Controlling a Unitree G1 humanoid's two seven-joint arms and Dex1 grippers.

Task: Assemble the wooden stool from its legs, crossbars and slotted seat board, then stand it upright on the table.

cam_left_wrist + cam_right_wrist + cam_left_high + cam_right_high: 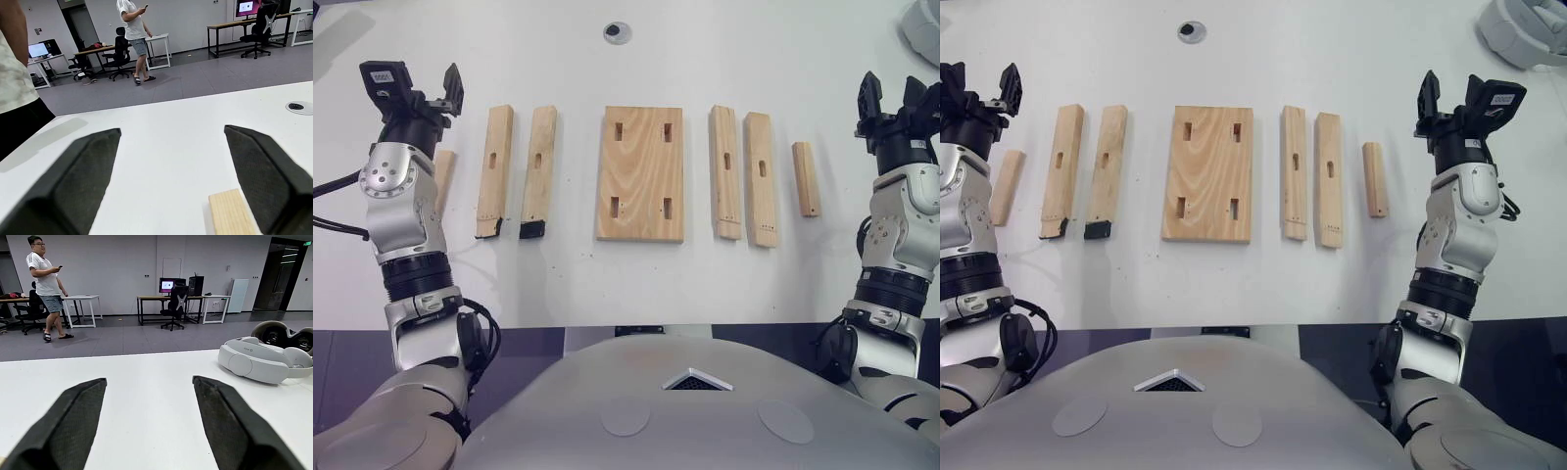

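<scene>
Fingers on the left arm [73,181] are spread wide and hold nothing, up in the upper left of the head view, and fingers on the right arm [63,426] are spread wide and empty too, up in the upper right. Between them all the wood lies flat in a row on the white surface [656,284]: the seat board [641,173] in the middle, two legs [495,171] to its left, two more legs [762,178] to its right, a short crossbar [806,178] at the right end and the other crossbar [1007,186] at the left end. No piece is joined to another, so I think the whole job is yet to do: fit the pieces together, then stand the stool up.
</scene>
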